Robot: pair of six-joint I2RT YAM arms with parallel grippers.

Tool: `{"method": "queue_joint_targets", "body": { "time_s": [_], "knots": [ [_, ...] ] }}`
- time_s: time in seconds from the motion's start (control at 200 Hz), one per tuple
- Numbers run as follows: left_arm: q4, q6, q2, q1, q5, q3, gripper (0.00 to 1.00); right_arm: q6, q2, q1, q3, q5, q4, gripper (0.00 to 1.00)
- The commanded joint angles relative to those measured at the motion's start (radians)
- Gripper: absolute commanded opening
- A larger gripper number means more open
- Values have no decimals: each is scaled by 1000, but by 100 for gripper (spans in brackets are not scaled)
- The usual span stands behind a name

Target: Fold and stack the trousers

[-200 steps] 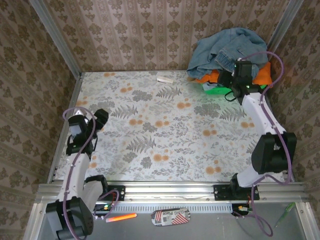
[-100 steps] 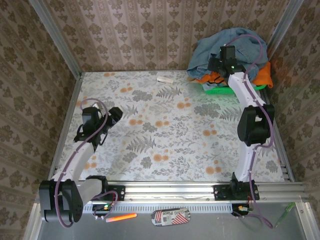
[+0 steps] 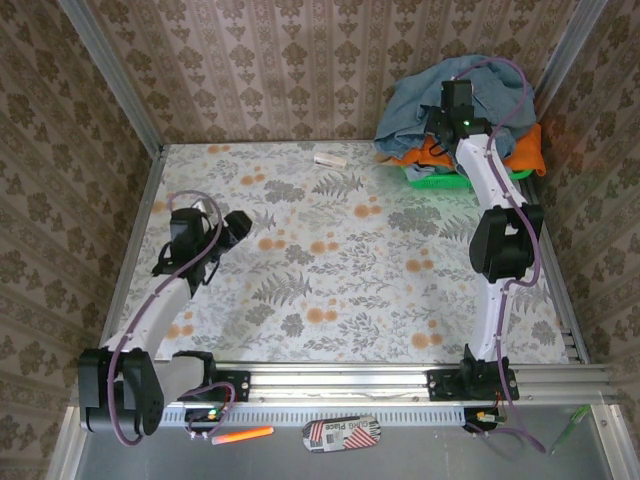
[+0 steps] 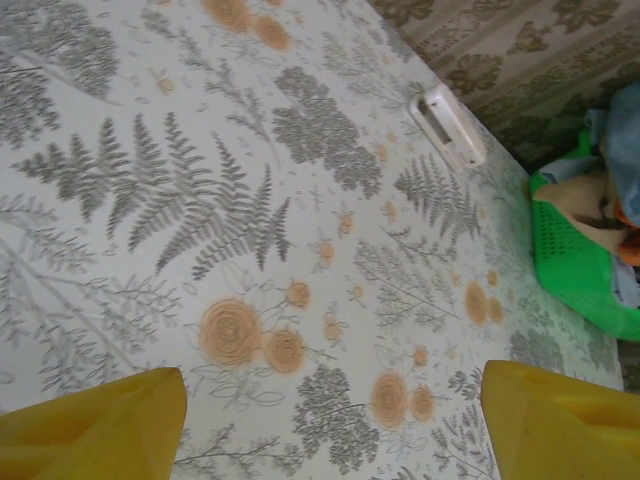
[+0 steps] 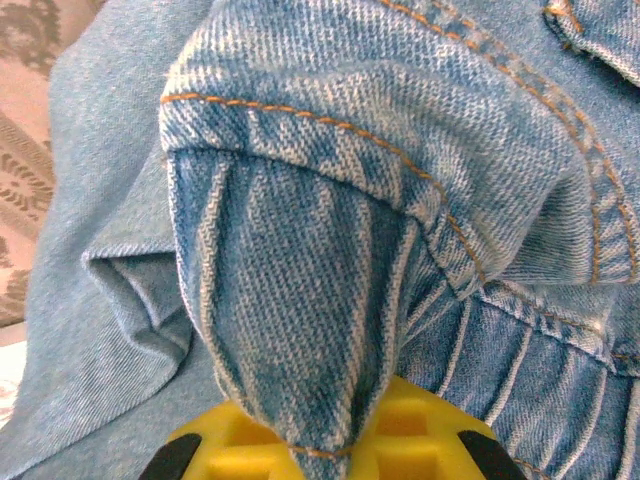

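Here, the right tool point(image 5: 330, 442) sits right against the denim trousers point(image 5: 300, 230), with a hanging fold draped over its yellow pad. It is clamped on the cloth. The trousers are heaped over a green basket point(image 3: 438, 182) in the upper right of the overhead frame. The left tool point(image 4: 325, 425), fingers spread wide and holding nothing, hovers over the floral table point(image 3: 350, 270) at left, well apart from the trousers.

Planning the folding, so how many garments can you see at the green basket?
2 clearly: blue denim on top, and an orange garment beneath, spilling right. A tan patch inside the basket may be a third; more may be hidden.
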State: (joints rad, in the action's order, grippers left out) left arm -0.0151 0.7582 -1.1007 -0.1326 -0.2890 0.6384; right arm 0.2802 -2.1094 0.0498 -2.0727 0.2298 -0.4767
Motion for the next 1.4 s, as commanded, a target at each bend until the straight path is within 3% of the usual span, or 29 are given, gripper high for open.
{"method": "queue_joint_targets", "body": {
  "time_s": [0.0,0.22,0.465,0.76,0.95,1.08,1.19,1.395],
  "knots": [
    [10,-31,-4,-20,-24,37,76,-19,155,78,-3,-63,42,0],
    [10,-33,29,-52,-25,24,74,-106,334,176,82,-6,92,0],
    [-1,-41,72,-70,-21,14,73,-156,488,275,118,-48,87,0],
    [-32,-35,147,-85,-2,13,73,-151,561,420,14,-198,24,0],
    [-72,-44,234,-86,34,7,73,-184,590,567,-55,-238,-6,0],
    [-109,-54,273,-87,51,14,73,-110,607,619,-81,-342,-16,0],
    [-128,-55,296,-85,61,18,73,-10,656,620,50,-389,-10,0],
    [-218,-93,353,-84,112,36,73,125,763,617,584,-427,47,0]
  ]
}}
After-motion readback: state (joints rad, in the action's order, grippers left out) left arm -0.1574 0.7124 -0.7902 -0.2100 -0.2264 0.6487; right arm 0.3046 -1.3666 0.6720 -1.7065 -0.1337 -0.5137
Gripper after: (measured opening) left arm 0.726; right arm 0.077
